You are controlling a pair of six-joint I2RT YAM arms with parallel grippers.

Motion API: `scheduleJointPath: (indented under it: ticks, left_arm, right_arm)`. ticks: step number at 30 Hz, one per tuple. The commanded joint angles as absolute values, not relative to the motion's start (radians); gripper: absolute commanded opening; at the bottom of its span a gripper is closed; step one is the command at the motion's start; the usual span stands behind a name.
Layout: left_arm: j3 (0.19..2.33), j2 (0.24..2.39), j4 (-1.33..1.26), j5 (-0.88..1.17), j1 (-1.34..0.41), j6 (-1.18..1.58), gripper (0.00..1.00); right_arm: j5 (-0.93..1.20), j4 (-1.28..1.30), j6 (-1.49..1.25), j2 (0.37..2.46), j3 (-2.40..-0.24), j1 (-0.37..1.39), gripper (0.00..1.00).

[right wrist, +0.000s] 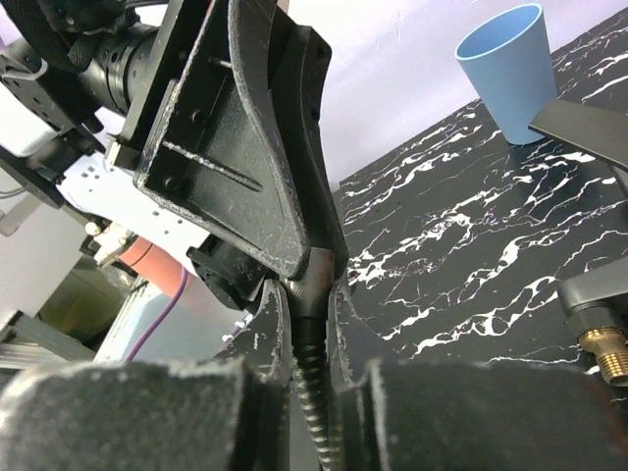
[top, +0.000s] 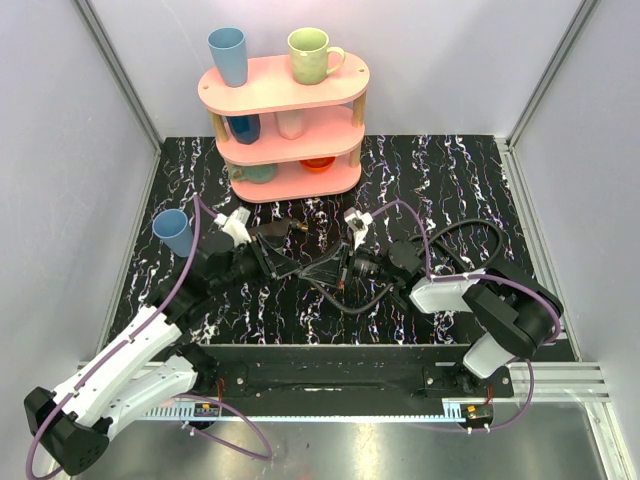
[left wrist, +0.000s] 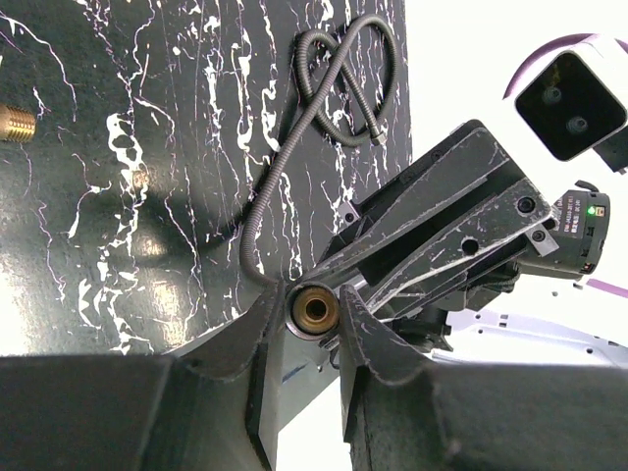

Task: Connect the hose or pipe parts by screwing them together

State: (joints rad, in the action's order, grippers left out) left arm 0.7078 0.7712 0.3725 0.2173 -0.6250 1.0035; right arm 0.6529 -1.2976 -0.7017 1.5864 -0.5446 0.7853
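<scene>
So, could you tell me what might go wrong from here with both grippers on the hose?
1. Both the left gripper and right gripper clamp the same end of the hose, crowded together; a twist may make them collide.
2. The nozzle piece lies unheld on the table; freeing a gripper to fetch it could let the hose end slip.
3. The rest of the hose is looped, so turning it may kink it.

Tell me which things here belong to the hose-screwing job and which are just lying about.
Job:
- black hose
- nozzle with brass connector

Lying about:
- pink shelf
- green mug and blue tumbler on top of it
- blue cup on the table
</scene>
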Motion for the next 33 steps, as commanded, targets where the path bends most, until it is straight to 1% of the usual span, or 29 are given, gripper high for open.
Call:
scheduleJointPath:
  ticks: [1,2,3,5,7,8,10,13,16,20,24,28,32,33]
  left_arm:
    - [0.726,0.75,0.33,0.199,-0.626,1.017,0.07]
    - [0.726,0.749,0.334,0.193,-0.626,1.017,0.21]
    - [0.73,0.746,0.356,0.18,-0.626,1.017,0.37]
    - [0.747,0.736,0.394,0.12,-0.626,1.009,0.73]
    - [0.774,0.732,0.445,0.054,-0.626,0.977,0.87]
    - [0.787,0.733,0.462,0.034,-0.624,0.963,0.89]
    - [0.834,0.758,0.515,-0.023,-0.62,0.913,0.89]
    - [0.891,0.798,0.567,-0.082,-0.614,0.827,0.88]
    - [0.933,0.866,0.624,-0.171,-0.597,0.755,0.87]
    - [0.968,1.003,0.653,-0.276,-0.554,0.729,0.86]
    - [0.983,1.112,0.585,-0.318,-0.549,0.759,0.86]
    - [0.921,1.172,0.441,-0.331,-0.549,0.798,0.86]
    - [0.879,1.242,0.261,-0.278,-0.552,0.74,0.86]
    - [0.891,1.259,0.264,-0.282,-0.57,0.718,0.86]
  right_arm:
    - [0.634,-1.528,-0.69,1.562,-0.535,0.785,0.0]
    - [0.621,-1.529,-0.683,1.551,-0.531,0.784,0.0]
    - [0.617,-1.529,-0.68,1.543,-0.522,0.784,0.0]
    - [0.6,-1.526,-0.669,1.523,-0.511,0.785,0.0]
    - [0.583,-1.52,-0.649,1.506,-0.492,0.782,0.0]
    - [0.56,-1.514,-0.64,1.49,-0.483,0.784,0.0]
    - [0.534,-1.494,-0.603,1.467,-0.456,0.781,0.0]
    - [0.467,-1.376,-0.536,1.395,-0.428,0.782,0.0]
    - [0.376,-1.15,-0.444,1.274,-0.422,0.781,0.0]
    - [0.292,-0.987,-0.344,1.148,-0.407,0.782,0.0]
    - [0.259,-0.878,-0.267,1.04,-0.388,0.782,0.0]
    - [0.242,-0.804,-0.247,0.947,-0.365,0.781,0.0]
    - [0.245,-0.75,-0.229,0.89,-0.345,0.782,0.0]
    - [0.245,-0.741,-0.226,0.879,-0.341,0.782,0.0]
